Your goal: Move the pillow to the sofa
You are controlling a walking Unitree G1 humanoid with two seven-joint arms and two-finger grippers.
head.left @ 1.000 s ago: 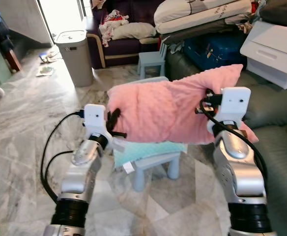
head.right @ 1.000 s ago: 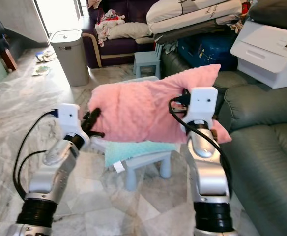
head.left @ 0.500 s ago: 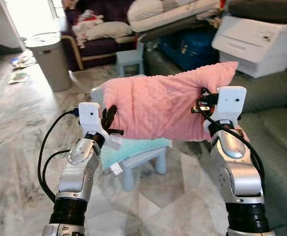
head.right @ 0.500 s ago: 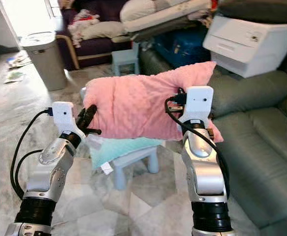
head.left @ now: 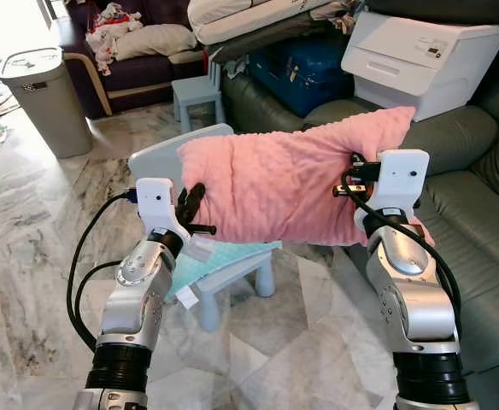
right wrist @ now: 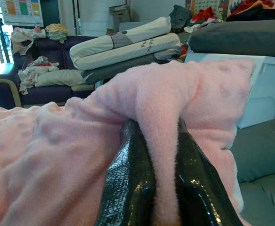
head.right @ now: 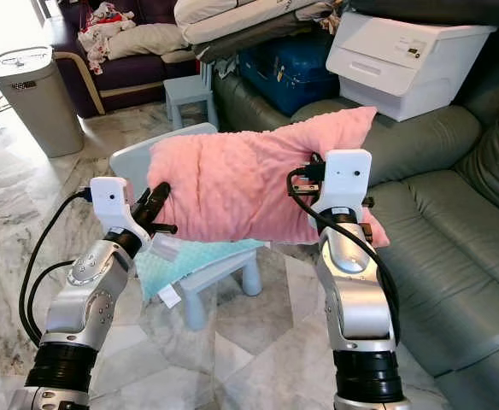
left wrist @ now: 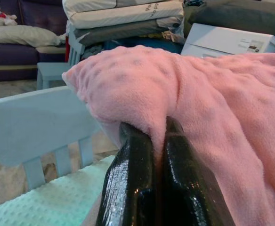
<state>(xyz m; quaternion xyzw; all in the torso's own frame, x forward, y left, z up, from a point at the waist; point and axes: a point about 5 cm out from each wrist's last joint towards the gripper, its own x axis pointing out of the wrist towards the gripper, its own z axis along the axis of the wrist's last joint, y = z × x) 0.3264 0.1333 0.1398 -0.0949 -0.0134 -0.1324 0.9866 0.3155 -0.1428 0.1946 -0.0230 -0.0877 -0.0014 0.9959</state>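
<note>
I hold a pink fleece pillow (head.left: 284,184) stretched in the air between both arms. My left gripper (head.left: 193,203) is shut on a fold at its left end, and in the left wrist view the fingers (left wrist: 133,174) pinch pink fabric. At the right end my right gripper (head.left: 359,178) is shut on a fold as well, with its fingers (right wrist: 128,179) squeezing a ridge of fleece. The dark green sofa (head.left: 480,213) lies to my right, its seat below the pillow's right end.
Under the pillow stands a small light-blue chair (head.left: 232,273) with a mint cloth (head.left: 224,256) on it. A white storage box (head.left: 420,51) sits on the sofa's far part. A grey bin (head.left: 40,98), a purple couch (head.left: 138,60) and another blue stool (head.left: 196,94) stand behind.
The camera has swung to the right: the bin and chair slide left in view and more of the green sofa shows. Both grippers keep their hold on the pillow.
</note>
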